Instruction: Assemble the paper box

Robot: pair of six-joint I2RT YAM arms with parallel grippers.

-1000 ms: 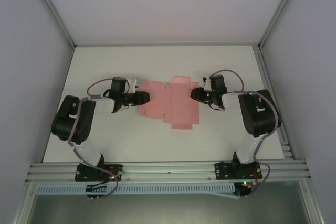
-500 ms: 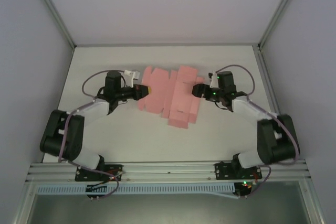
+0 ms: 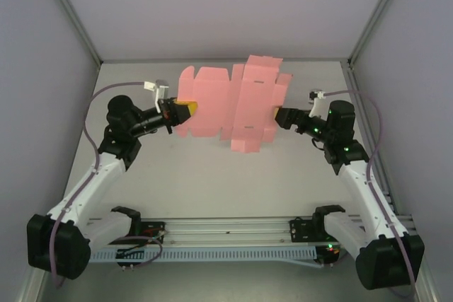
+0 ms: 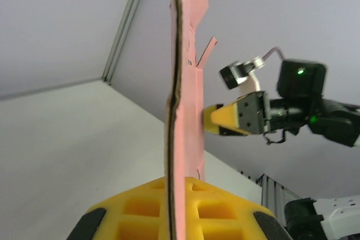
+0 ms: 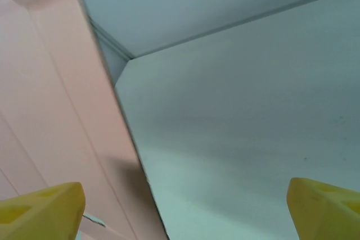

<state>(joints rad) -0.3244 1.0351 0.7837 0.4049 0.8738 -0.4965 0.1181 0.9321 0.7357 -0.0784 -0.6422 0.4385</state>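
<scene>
We see the flat pale pink die-cut card sheet of the paper box [image 3: 230, 107] lifted off the white tabletop [image 3: 212, 182], held in the air above its far middle. Our left gripper [image 3: 185, 110] is clamped on the sheet's left edge, the card pinched between its yellow fingers [image 4: 129, 212]; our right gripper [image 3: 277, 115] sits at the sheet's right edge, fingertips [image 5: 42, 206] spread wide, the card just beside one of them

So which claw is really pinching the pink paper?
The left claw: it is shut on the paper box, whose flat sheet stands edge-on in its grip. The right claw is spread wide open, with the sheet off to one side.
</scene>
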